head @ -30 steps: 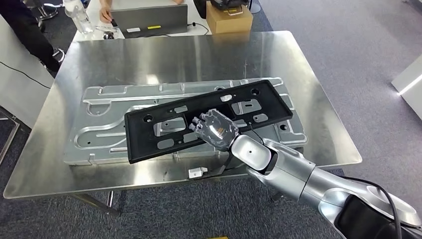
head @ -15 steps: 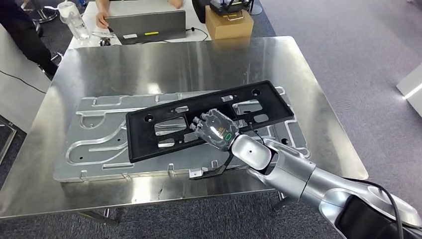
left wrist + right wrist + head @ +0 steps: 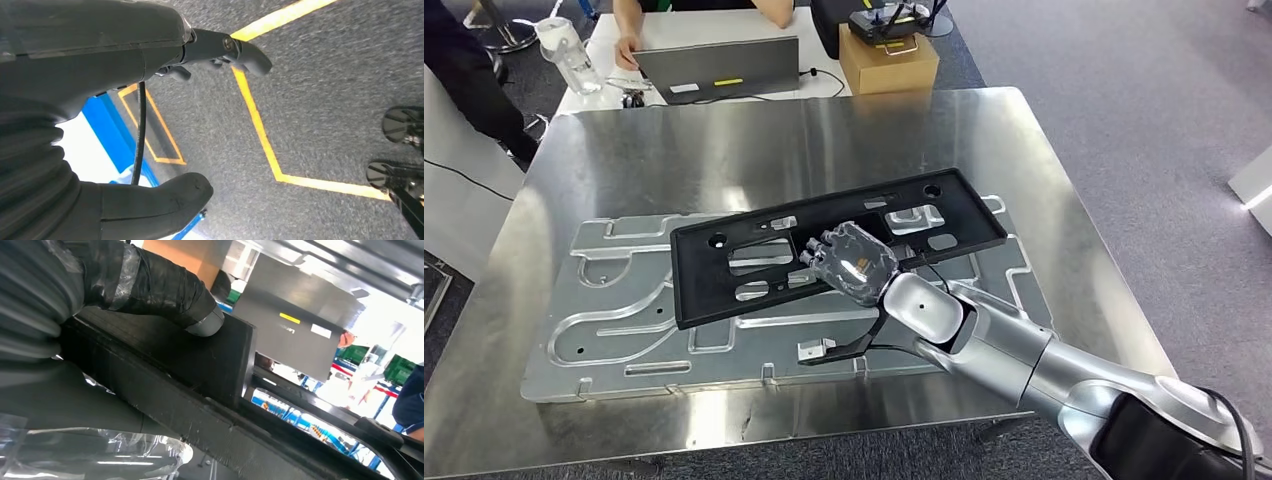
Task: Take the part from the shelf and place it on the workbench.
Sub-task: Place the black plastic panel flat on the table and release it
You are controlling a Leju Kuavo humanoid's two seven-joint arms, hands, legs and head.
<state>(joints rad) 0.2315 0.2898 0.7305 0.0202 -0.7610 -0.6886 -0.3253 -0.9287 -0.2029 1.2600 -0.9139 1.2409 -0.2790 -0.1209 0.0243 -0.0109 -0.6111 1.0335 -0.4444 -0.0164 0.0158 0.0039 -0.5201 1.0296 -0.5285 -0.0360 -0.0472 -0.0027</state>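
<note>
Grey carpet surrounds a shiny steel table (image 3: 984, 130) in the head view, and on that table lies a large flat aluminium plate (image 3: 624, 330) with milled channels and tabs along its edges. Held over the plate is the part (image 3: 724, 285): a long, black, rectangular plastic frame with several cut-out windows and round holes near its corners, lying slantwise, its right end farther from the robot than its left. The right hand (image 3: 854, 262) grips it near the middle of its near edge, fingers lying on top of the frame. A small silver bracket (image 3: 816, 350) sits on a black arm from the right wrist, above the plate. Beyond the table's far edge stands a white desk carrying a grey laptop (image 3: 719, 65), a cardboard box (image 3: 887, 58) and a clear plastic bottle (image 3: 564, 55); a person's hand (image 3: 627, 47) rests by the laptop.

Down in the left wrist view, the left hand (image 3: 125, 100) hangs over grey carpet crossed by yellow floor tape (image 3: 260, 125), thumb and fingers apart, holding nothing.

Close up in the right wrist view, a taped thumb (image 3: 165, 287) presses on the black part's underside, the frame's thick edge (image 3: 200, 415) running across below it, with the laptop's lid (image 3: 300, 325) behind.
</note>
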